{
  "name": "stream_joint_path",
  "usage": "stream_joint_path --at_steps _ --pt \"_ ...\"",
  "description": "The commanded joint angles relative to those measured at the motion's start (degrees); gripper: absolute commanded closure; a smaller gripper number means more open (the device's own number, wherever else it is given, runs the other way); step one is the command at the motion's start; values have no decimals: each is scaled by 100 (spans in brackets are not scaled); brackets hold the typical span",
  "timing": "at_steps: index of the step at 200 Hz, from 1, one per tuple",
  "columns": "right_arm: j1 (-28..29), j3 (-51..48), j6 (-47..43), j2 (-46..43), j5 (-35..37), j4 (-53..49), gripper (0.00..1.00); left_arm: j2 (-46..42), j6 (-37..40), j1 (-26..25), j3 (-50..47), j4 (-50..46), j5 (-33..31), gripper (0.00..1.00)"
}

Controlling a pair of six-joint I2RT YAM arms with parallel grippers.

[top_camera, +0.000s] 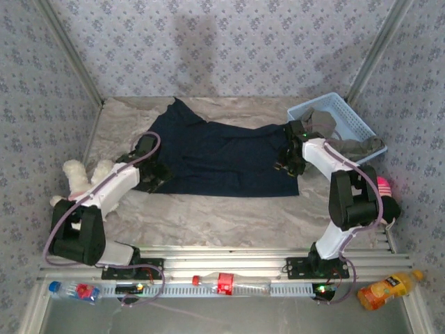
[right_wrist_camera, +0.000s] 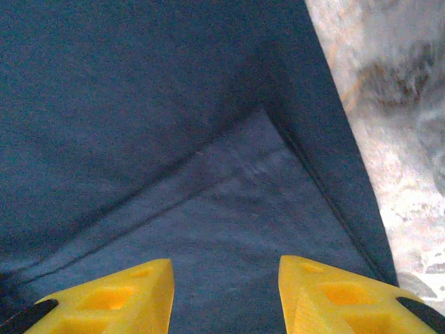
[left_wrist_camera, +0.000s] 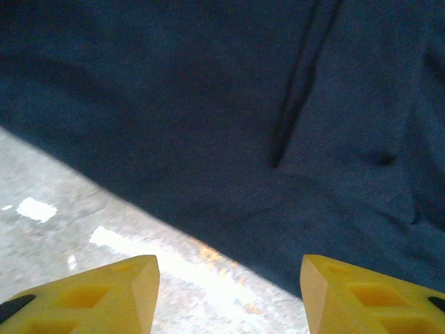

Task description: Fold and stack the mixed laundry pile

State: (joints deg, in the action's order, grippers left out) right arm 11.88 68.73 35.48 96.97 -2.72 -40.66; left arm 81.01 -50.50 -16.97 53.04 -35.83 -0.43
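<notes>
across the middle of the table the navy t-shirt lies spread, its long axis running left to right. at far right the grey-olive garment drapes over the basket rim. the left gripper hangs parted and empty over the shirt's near-left hem, and the right gripper does likewise over its right corner. each arm is nearest one end.
</notes>
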Motion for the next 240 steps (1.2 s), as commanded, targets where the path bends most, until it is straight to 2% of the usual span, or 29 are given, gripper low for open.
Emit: stream_joint_path --at_steps 1,48,88,126,138,147,166,191,218,224,234,240 --pt "-1 235 -120 -211 -154 -198 54 487 5 -43 276 519 194 43" --pt "-10 155 -119 -429 -142 -203 54 1448 160 -87 799 853 279 45" --pt "-95 9 -120 -617 -74 -236 54 1881 305 -96 1033 948 282 55" --pt "-190 -217 -42 -708 -57 -200 54 2061 426 -96 1121 855 249 74" --pt "-214 -245 -19 -715 -62 -186 54 2059 443 -96 1100 815 232 86" --pt "-226 -255 -6 -731 -64 -180 54 2046 451 -96 1123 738 220 100" --pt "-251 -258 2 -739 -71 -170 54 2024 474 -96 1289 517 221 100" --pt "-272 -269 5 -749 -58 -138 54 2317 616 -96 2150 291 413 100" --pt "-278 -296 11 -696 -121 -90 54 3416 820 -96 4170 -206 770 100" --pt "-276 -291 11 -675 -128 -80 54 3696 863 -94 4775 -463 832 90" --pt "-274 -279 11 -654 -116 -76 54 4169 919 -96 5770 -1009 727 54" --pt "-267 -281 2 -653 -79 -69 54 4375 935 -96 6395 -1362 590 41"
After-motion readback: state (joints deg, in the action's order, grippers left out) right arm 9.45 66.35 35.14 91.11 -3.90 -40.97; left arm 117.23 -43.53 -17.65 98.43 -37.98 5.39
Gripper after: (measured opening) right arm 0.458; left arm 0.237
